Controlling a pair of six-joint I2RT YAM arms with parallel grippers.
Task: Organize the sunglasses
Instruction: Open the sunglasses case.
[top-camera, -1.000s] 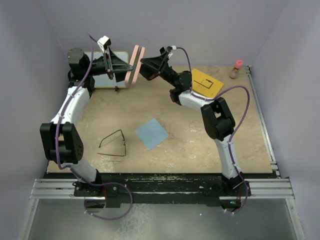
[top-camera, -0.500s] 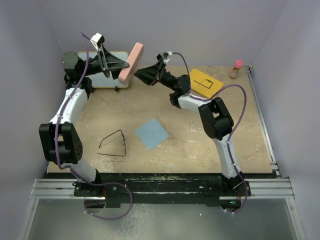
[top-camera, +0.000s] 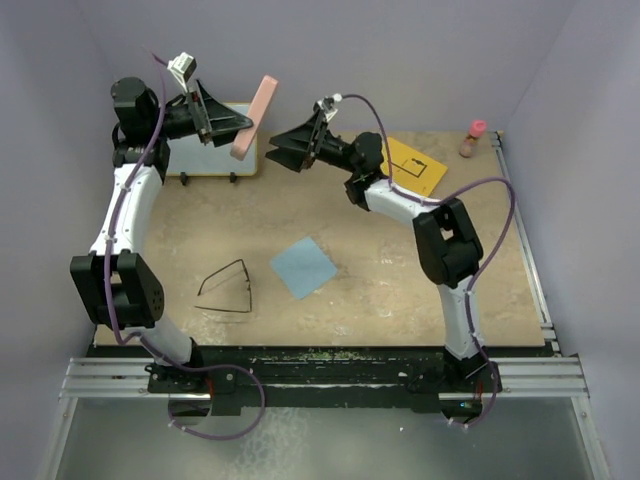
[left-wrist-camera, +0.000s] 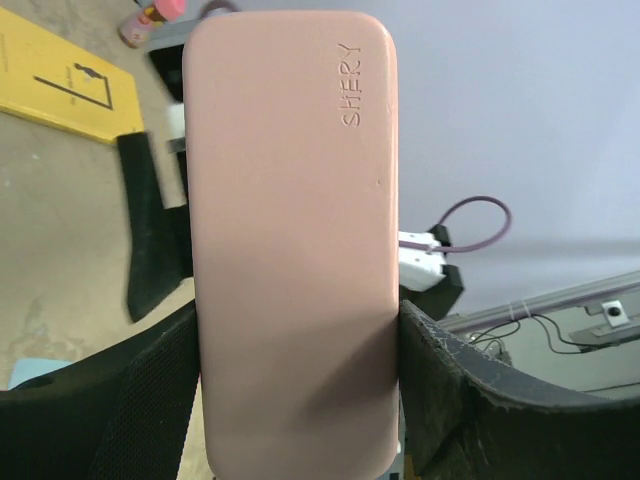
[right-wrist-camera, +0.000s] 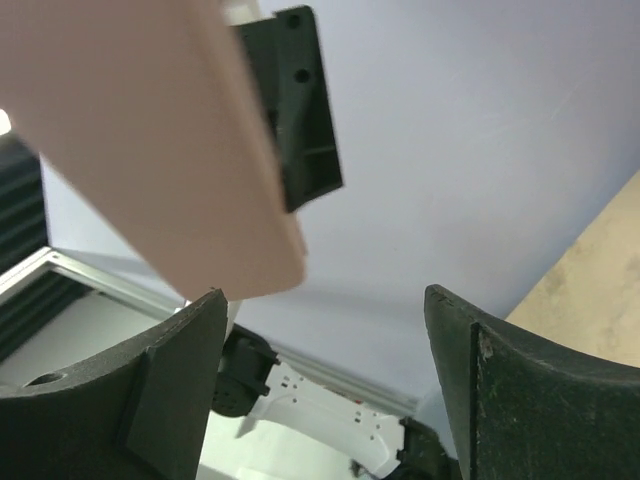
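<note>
**Pink case (top-camera: 254, 112) aloft, sunglasses (top-camera: 244, 288) waiting below**

At the back left, the left gripper (top-camera: 232, 124) clamps the case across its width, raised well clear of the worktop (top-camera: 400, 270), probably so that the other arm can work on it. Near the front left, the sunglasses lie with temples unfolded, and neither arm touches them. Just right of them sits a blue cloth (top-camera: 303, 267). The right gripper (top-camera: 283, 152) hangs beside the case's free end, jaws wide and empty, seemingly lined up to open it.

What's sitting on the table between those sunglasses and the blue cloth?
Nothing: only bare tabletop separates the sunglasses and blue cloth, seen from the top camera.
</note>
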